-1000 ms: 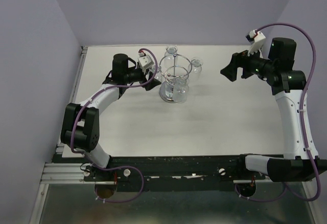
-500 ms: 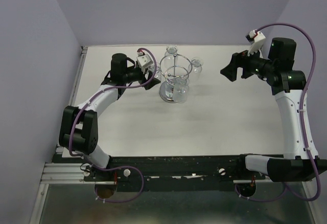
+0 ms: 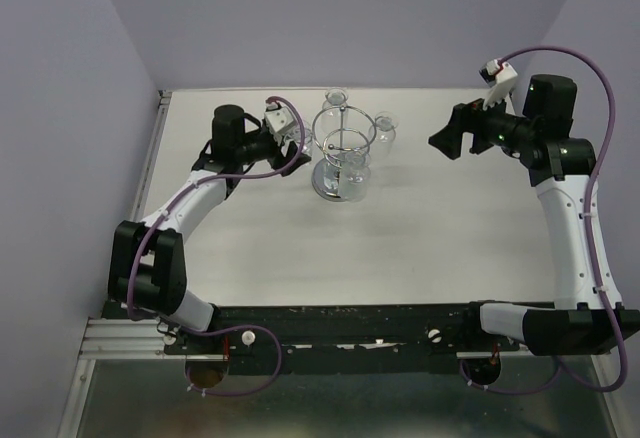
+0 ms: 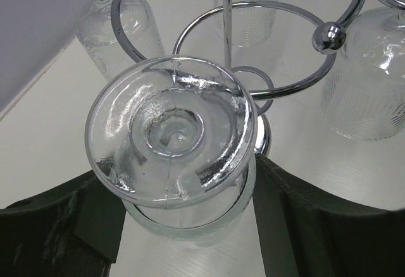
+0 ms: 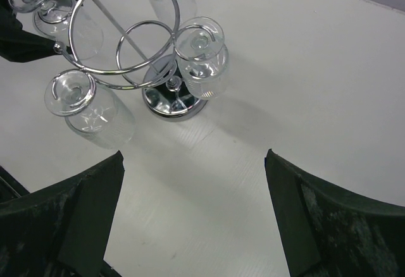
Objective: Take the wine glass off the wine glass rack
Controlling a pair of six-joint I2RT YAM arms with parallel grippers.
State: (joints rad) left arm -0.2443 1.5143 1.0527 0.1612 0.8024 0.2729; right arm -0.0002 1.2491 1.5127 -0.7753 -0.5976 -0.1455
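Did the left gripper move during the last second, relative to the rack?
Yes, slightly: in the top view the left gripper, holding a wine glass, has risen a little beside the wine glass rack, which stayed put.

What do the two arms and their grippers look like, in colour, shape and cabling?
Both the left arm and the right arm have white links between black cylindrical joints. A purple cable runs along each in loose loops. The left gripper and the right gripper are black, with dark, rough-surfaced fingers. A small white camera block sits at each wrist.
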